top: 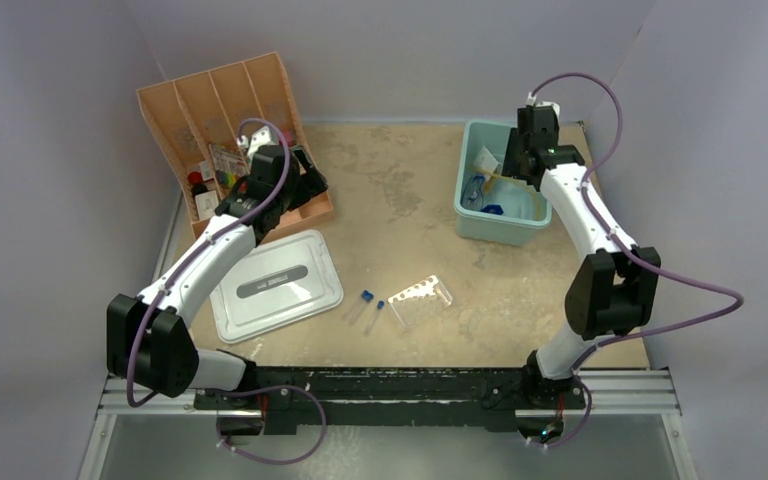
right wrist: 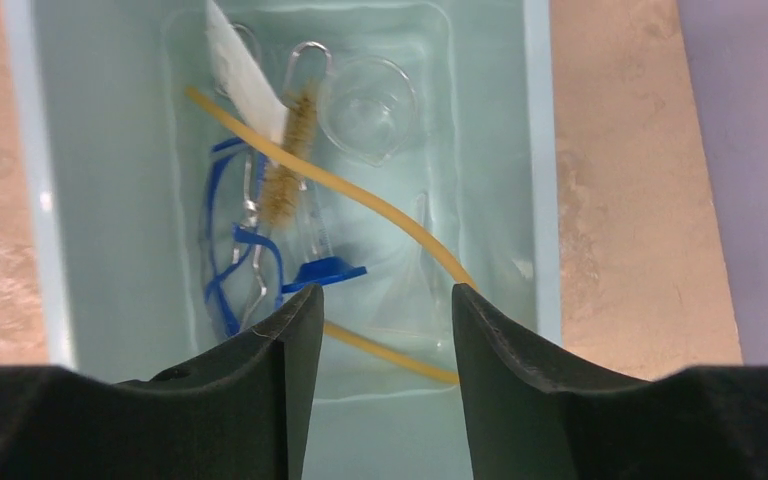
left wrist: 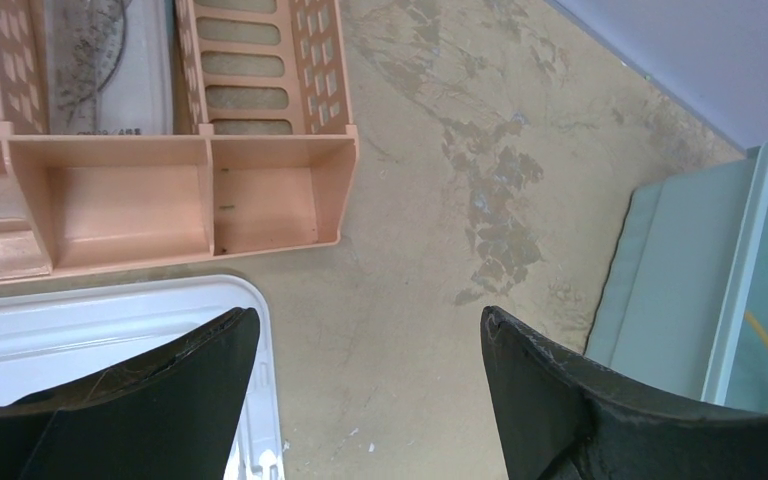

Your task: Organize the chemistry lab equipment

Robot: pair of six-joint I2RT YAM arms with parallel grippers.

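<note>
A pale teal bin (top: 480, 222) at the back right holds blue-framed goggles (right wrist: 228, 255), a tan rubber tube (right wrist: 380, 208), a bristle brush (right wrist: 288, 170), a white packet (right wrist: 245, 70), a clear round dish (right wrist: 368, 108) and a blue-based piece (right wrist: 326, 272). My right gripper (right wrist: 387, 300) is open and empty, hovering over the bin. Two blue-capped test tubes (top: 363, 305) and a clear holed rack (top: 421, 300) lie on the table's middle. My left gripper (left wrist: 370, 325) is open and empty above the table, beside the orange organizer (top: 282, 95).
The orange organizer's (left wrist: 260, 195) near compartments show in the left wrist view; several small items (top: 210, 170) lie in it. A large grey lid (top: 276, 284) lies at the front left, its corner in the left wrist view (left wrist: 100, 320). The bin's wall (left wrist: 680, 290) is at that view's right.
</note>
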